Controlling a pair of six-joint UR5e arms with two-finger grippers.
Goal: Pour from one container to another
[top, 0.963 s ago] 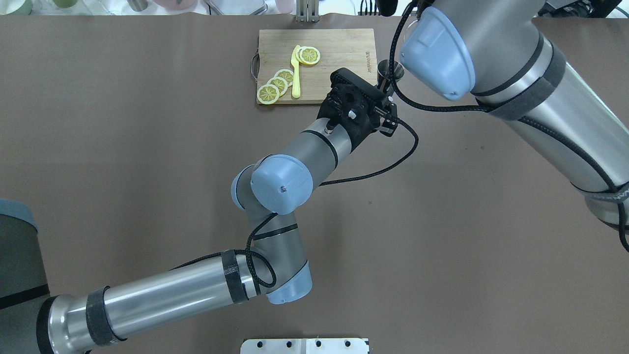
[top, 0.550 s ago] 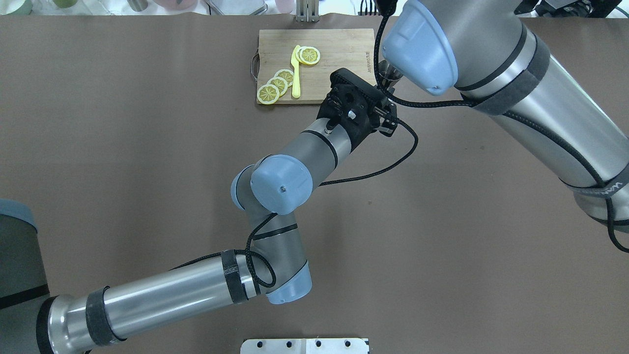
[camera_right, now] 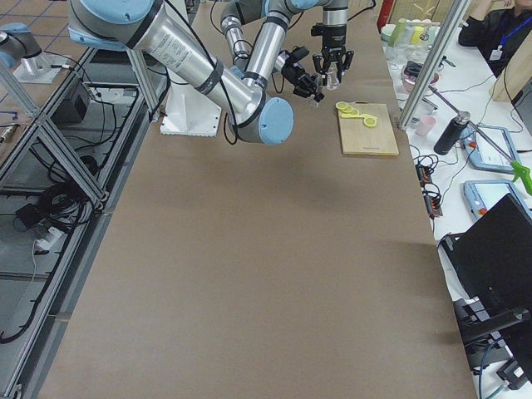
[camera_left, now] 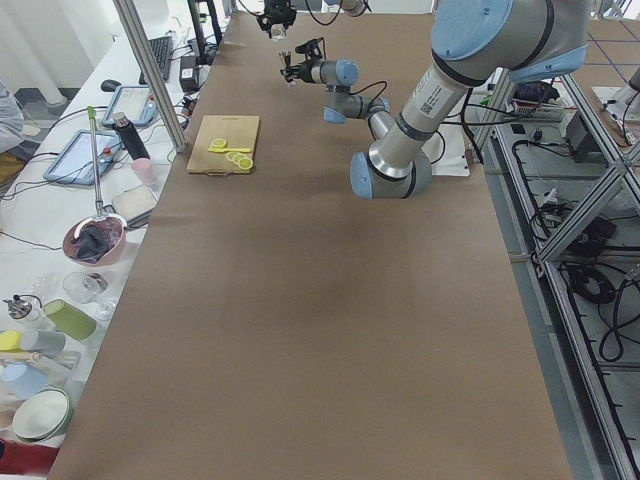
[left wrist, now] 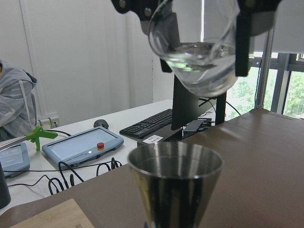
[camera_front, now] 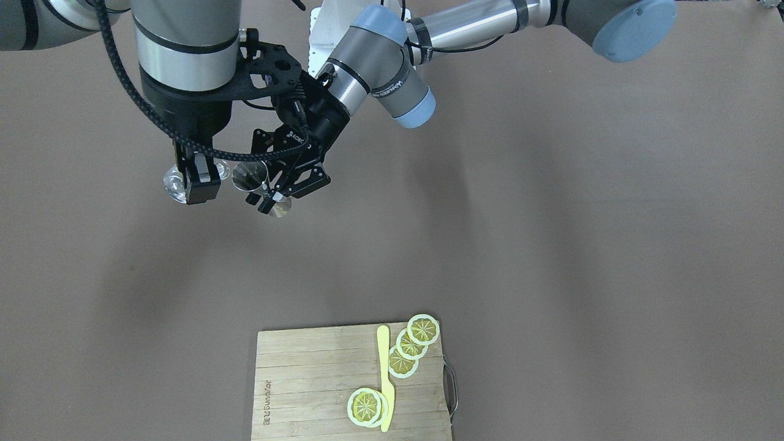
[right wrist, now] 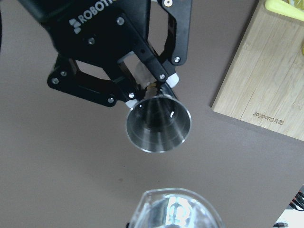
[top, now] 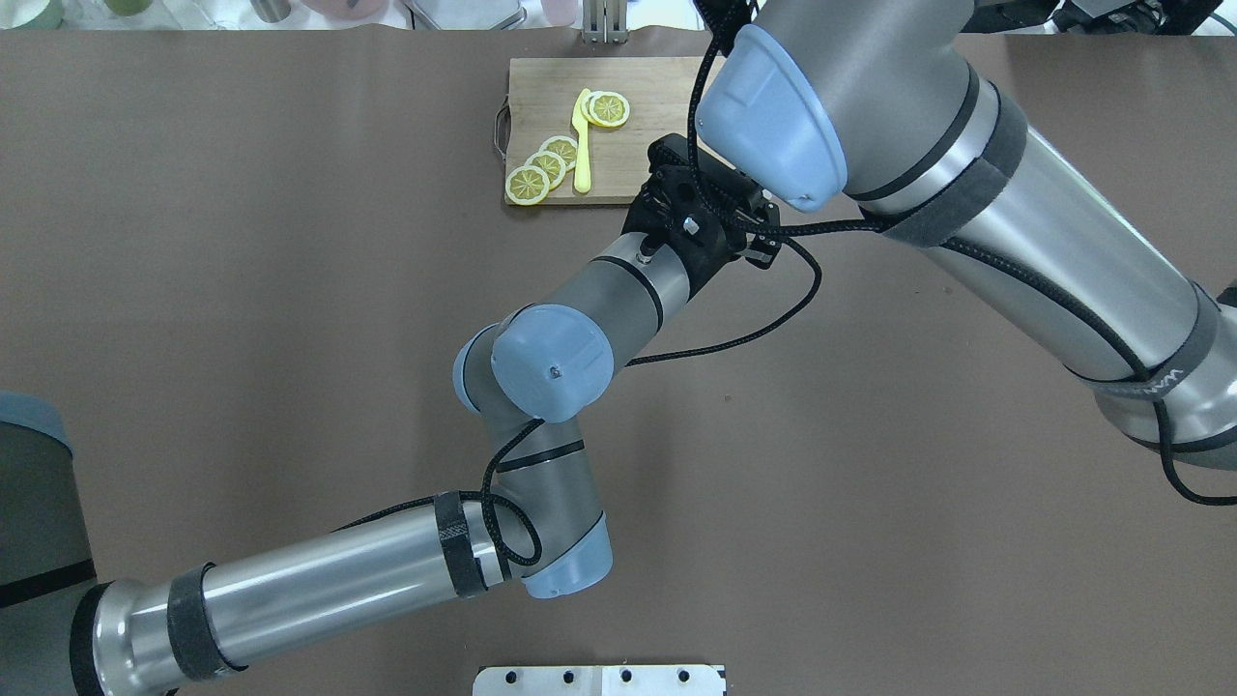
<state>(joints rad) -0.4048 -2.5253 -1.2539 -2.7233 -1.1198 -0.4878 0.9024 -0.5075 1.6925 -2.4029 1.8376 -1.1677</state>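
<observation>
Though the overhead view hides both vessels beneath the right arm (top: 870, 116), the left wrist view shows the glass cup (left wrist: 194, 57), holding clear liquid, tipped above and near the steel jigger (left wrist: 175, 180). The right gripper (camera_front: 197, 180) clamps the cup; the left gripper (right wrist: 151, 88) clamps the jigger's waist, well apart from the cutting board (camera_front: 306, 380).

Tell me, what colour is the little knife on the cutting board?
The knife is pale yellow, clearest in the exterior front-facing view.

Left arm (top: 628, 285) beside cutting board (top: 657, 87), right arm (top: 1015, 222) overlapping its wrist, lemon slices (top: 528, 184), yellow knife (top: 582, 155)
</observation>
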